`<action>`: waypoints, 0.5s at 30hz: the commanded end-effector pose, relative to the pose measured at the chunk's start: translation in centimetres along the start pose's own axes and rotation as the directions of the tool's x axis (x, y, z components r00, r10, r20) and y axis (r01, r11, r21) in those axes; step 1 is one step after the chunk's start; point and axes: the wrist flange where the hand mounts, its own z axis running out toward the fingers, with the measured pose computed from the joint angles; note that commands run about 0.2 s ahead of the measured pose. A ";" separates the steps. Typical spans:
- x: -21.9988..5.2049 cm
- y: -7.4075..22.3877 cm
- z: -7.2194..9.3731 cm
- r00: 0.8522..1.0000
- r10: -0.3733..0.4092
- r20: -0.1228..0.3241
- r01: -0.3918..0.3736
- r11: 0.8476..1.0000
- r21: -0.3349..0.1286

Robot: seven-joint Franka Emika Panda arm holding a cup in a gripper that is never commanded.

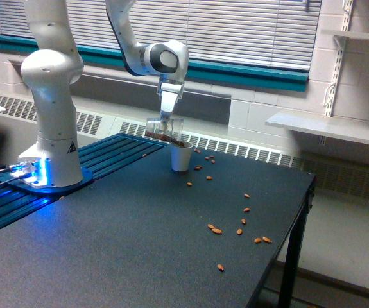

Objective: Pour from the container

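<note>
The near half of the bench [139,256] is lying open, giving a gripper broad room to pass. Scattered nuts [215,229] are dotting the exterior view's right side (low enough to clear above). The white cup [180,156] is standing upright toward the back, with the container [164,130] hanging tilted just above its rim, crowding that spot. The robot base [51,167] is blocking the exterior view's left.

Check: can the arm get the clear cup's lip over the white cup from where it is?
Probably yes. The pincer holds the clear cup tilted just above and to the exterior view's left of the white cup, with nothing between them. Scattered nuts lie clear of the path.
</note>
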 end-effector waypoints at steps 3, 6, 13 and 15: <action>0.1 -0.2 -0.2 1.000 -0.008 0.003 0.008 1.000 0.002; 0.2 -0.1 -0.2 1.000 -0.008 0.005 0.008 1.000 0.001; 0.4 0.0 -0.4 1.000 -0.009 0.010 0.009 1.000 0.003; 0.4 0.2 -0.3 1.000 -0.013 0.012 0.012 1.000 0.001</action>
